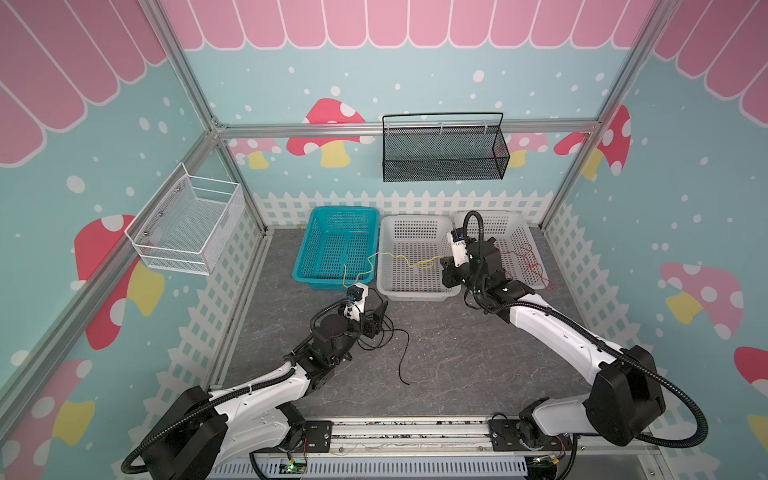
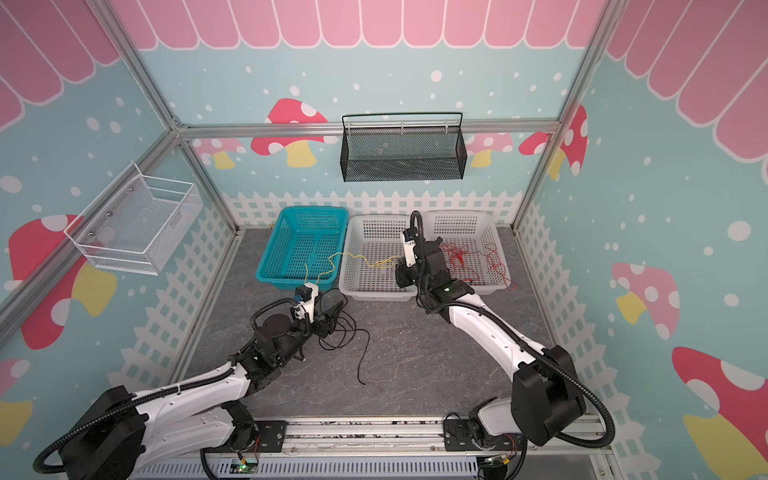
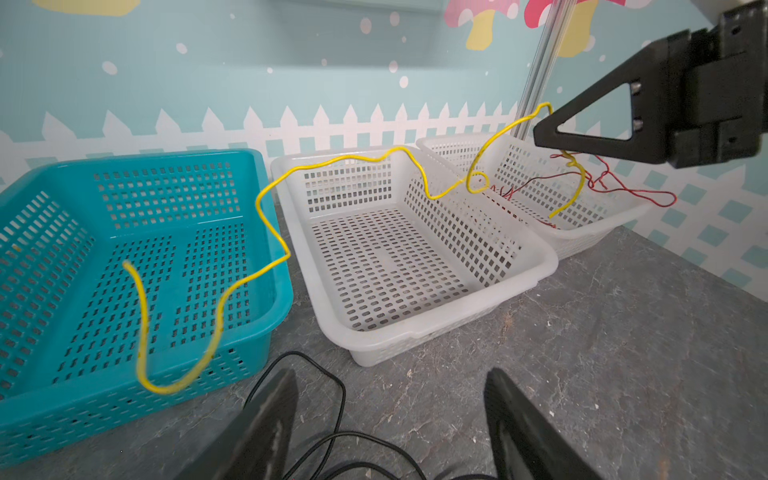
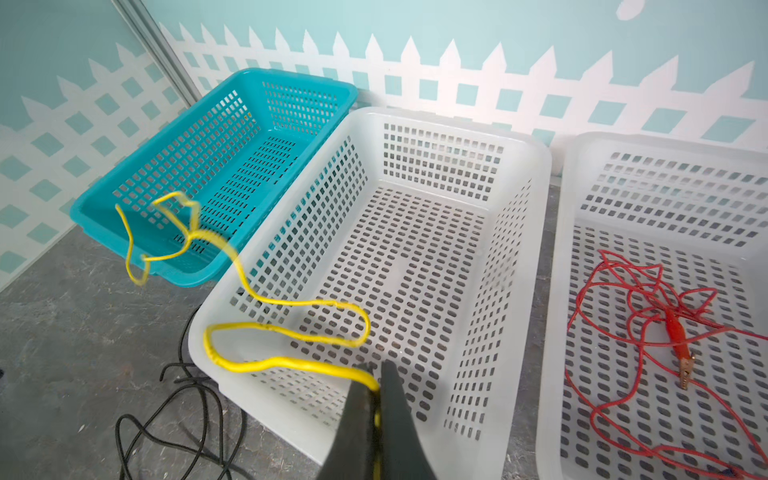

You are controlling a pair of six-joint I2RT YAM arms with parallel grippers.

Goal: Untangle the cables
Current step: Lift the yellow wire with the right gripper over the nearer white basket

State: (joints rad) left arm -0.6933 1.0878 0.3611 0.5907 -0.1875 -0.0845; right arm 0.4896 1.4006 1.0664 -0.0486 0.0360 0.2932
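Observation:
A yellow cable (image 1: 399, 257) (image 2: 357, 258) (image 3: 332, 160) (image 4: 291, 305) runs in the air from my right gripper (image 1: 444, 262) (image 4: 376, 368) across the middle white basket (image 1: 386, 286) to the teal basket (image 1: 316, 232). The right gripper is shut on one end of it, above that white basket. A black cable (image 1: 401, 353) (image 3: 340, 399) lies looped on the grey table. My left gripper (image 1: 376, 318) (image 3: 390, 374) stands open well above those loops, holding nothing. A red cable (image 1: 532, 262) (image 4: 615, 291) with a clip lies bunched in the right white basket (image 1: 523, 224), part of it over the rim.
The three plastic baskets stand side by side along the back fence wall. A white wire basket (image 1: 187, 224) hangs on the left wall and a black mesh basket (image 1: 444, 153) on the back wall. The arms' rail (image 1: 415, 432) runs along the front edge.

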